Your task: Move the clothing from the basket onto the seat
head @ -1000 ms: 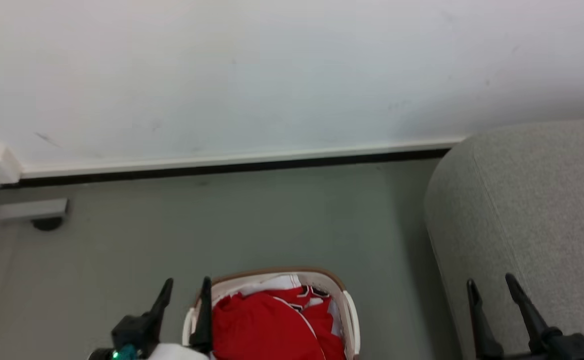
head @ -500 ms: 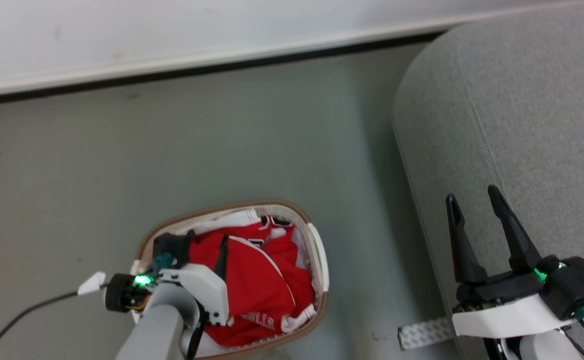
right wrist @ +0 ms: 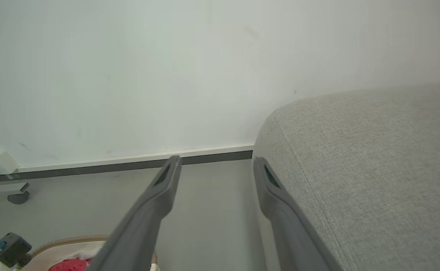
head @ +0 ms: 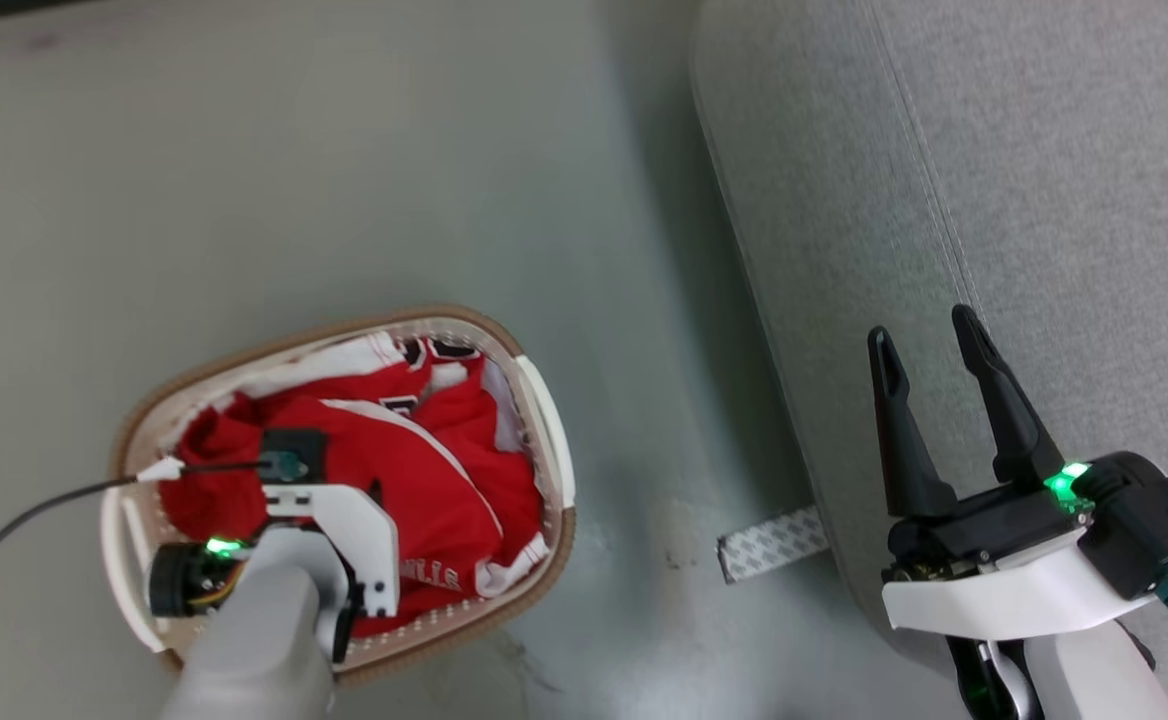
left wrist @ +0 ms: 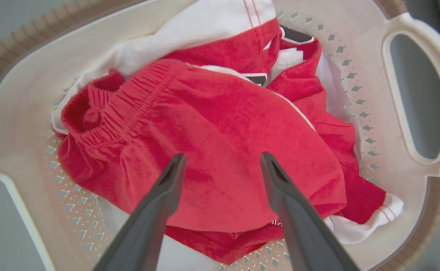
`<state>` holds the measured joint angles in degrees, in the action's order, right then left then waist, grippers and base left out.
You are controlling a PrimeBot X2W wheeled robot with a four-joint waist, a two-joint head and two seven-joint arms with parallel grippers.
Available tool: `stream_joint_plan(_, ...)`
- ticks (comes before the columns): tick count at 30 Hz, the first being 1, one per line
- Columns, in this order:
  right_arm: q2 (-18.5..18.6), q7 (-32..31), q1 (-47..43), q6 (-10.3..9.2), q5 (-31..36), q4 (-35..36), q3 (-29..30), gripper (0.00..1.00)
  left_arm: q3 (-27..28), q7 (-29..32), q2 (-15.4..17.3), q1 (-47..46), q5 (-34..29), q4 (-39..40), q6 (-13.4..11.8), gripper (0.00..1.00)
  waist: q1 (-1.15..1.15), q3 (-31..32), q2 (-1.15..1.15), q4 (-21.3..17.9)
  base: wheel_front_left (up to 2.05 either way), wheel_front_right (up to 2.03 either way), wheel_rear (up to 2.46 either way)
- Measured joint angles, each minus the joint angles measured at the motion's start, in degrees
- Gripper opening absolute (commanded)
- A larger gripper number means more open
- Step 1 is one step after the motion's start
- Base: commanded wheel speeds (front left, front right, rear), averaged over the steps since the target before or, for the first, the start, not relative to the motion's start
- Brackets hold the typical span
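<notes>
Red clothing (head: 444, 470) with white trim lies heaped in the white perforated basket (head: 541, 420) on the floor at lower left. In the left wrist view my left gripper (left wrist: 220, 158) points down into the basket (left wrist: 412, 37), open, its fingertips just above the red shorts (left wrist: 223, 124) with the gathered waistband. Nothing is between its fingers. My right gripper (head: 922, 328) stands open and empty over the left side of the light-grey sofa (head: 1044, 200). The right wrist view has that gripper (right wrist: 216, 160) beside the sofa's rounded corner (right wrist: 374, 169).
A strip of white patterned tape (head: 772, 540) lies on the grey floor (head: 344, 150) between basket and sofa. A black cable (head: 24, 515) trails left from my left wrist. The wall's baseboard (right wrist: 92, 167) and a caster foot (right wrist: 16, 197) are farther off.
The head camera has tilted down, so the whole picture shifted. My left arm has swung from beside the basket to over it, fingers pointing down at the clothing. The right gripper stays open.
</notes>
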<state>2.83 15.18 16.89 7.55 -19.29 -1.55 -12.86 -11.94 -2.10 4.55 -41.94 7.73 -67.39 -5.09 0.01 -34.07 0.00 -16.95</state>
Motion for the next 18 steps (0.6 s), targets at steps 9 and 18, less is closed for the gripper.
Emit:
stream_joint_plan(9,0.0,0.0,2.1,0.00,-1.7,2.0,-0.3,1.00,-0.3,0.7,3.3,-5.8,0.0,-3.1,-1.3,1.00,0.00,-7.0,0.00,-2.5,0.00,0.00,0.00)
stream_joint_plan(18,0.0,0.0,3.2,0.00,-2.2,2.0,0.0,1.00,-2.2,0.5,3.1,-8.5,-0.5,-4.5,0.3,0.00,0.00,-11.1,0.00,-3.1,0.00,0.00,0.00)
